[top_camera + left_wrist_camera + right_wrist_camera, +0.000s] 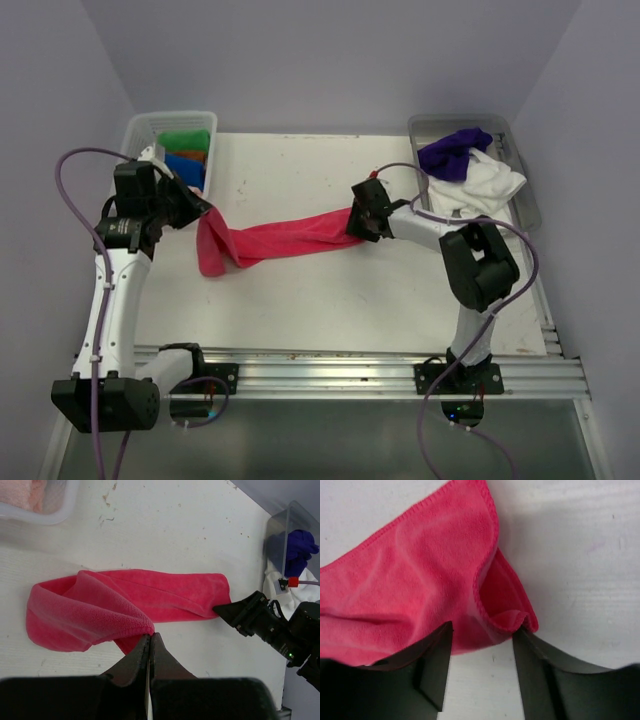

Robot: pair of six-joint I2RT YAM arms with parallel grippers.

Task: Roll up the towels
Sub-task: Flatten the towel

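Note:
A hot pink towel (280, 240) lies stretched across the middle of the table, bunched and folded at its left end (80, 615). My left gripper (200, 210) is shut on a corner of that folded end (150, 637), which it holds high above the table. At the towel's right end (435, 580) my right gripper (358, 215) is open. Its two fingertips (445, 635) straddle the curled hem, which lies between them unclamped. A deep purple towel (455, 153) and a white towel (485, 185) lie crumpled in the grey tray (528, 200).
The white lattice basket (150, 125) at the back left holds green (185, 140) and blue (185, 168) towels; the left wrist view shows a pale pink one (30, 490) in it. The grey tray stands at the back right.

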